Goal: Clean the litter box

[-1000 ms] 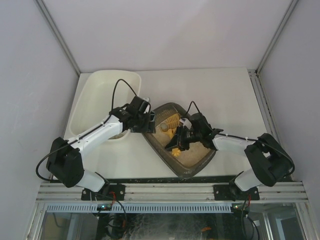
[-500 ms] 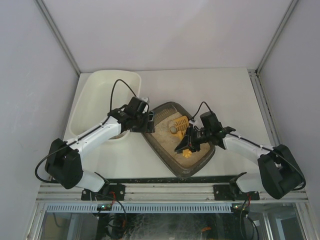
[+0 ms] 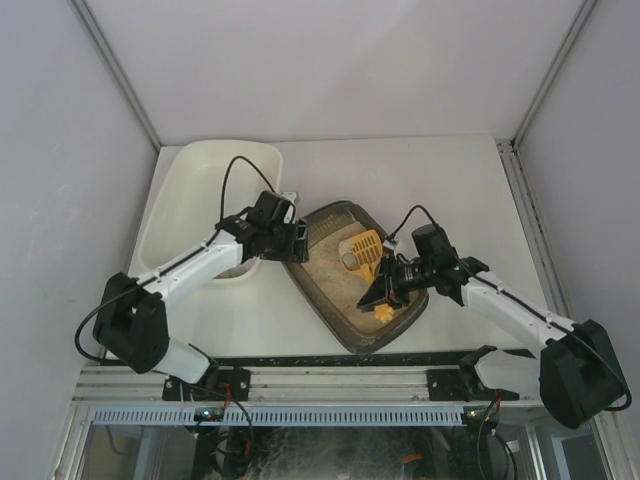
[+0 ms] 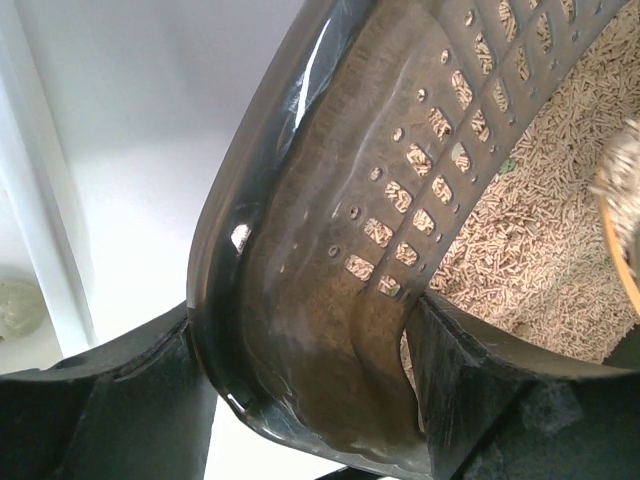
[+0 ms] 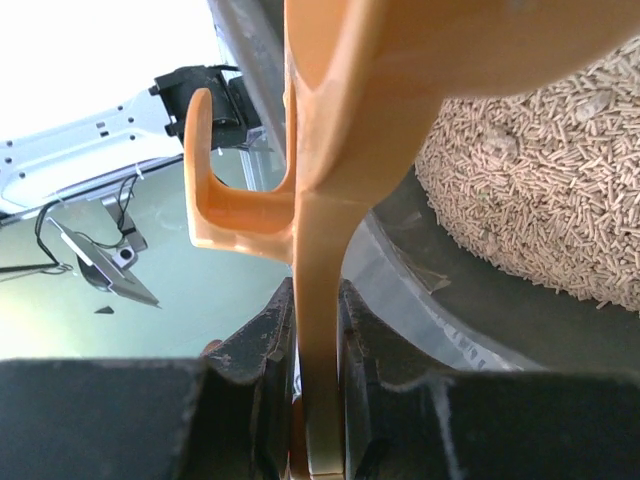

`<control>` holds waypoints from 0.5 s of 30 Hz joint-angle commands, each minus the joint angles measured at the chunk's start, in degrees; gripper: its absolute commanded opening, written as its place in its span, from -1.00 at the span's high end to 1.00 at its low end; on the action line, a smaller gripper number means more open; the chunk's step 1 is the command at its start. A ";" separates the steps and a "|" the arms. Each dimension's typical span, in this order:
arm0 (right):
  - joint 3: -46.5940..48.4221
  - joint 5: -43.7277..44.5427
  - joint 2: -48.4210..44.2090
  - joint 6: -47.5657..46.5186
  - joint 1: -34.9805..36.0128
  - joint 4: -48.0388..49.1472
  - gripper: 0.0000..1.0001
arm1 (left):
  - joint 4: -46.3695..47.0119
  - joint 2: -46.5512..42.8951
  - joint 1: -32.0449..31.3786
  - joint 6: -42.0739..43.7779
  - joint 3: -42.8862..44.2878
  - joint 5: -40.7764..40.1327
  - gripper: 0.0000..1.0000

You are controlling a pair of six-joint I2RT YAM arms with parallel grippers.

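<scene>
- We keep the left tool clamped on the litter box rim, mid-frame.
- Our right tool, gripping the orange scoop, has pulled back rightward with a clump aboard; dumping likely follows.

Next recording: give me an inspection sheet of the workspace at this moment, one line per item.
Surface: white table, carrying the tub and the litter box.
Job's things: litter box holds beige pellet litter; yellow scoop over the litter, with a lump on it.
For the waste: white tub left of the litter box; a clump inside.
Grippers: left gripper clamps the litter box's far left rim; right gripper shut on the scoop's handle.
Cables: a black cable loops over each arm, clear of the litter.
Surroundings: pale enclosure walls; metal rail at the near edge.
</scene>
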 commanded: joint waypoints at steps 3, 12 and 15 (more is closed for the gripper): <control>-1.38 1.23 -5.82 -4.64 0.22 -1.74 1.00 | 6.15 5.15 1.52 0.98 10.46 -0.36 -0.49; -4.58 6.51 -9.69 -7.95 -0.10 3.13 1.00 | 7.89 11.47 1.52 0.20 13.15 2.20 -0.89; -4.79 5.92 -7.82 -8.45 -0.15 5.95 1.00 | 7.69 12.52 1.48 -0.33 13.98 3.68 -0.99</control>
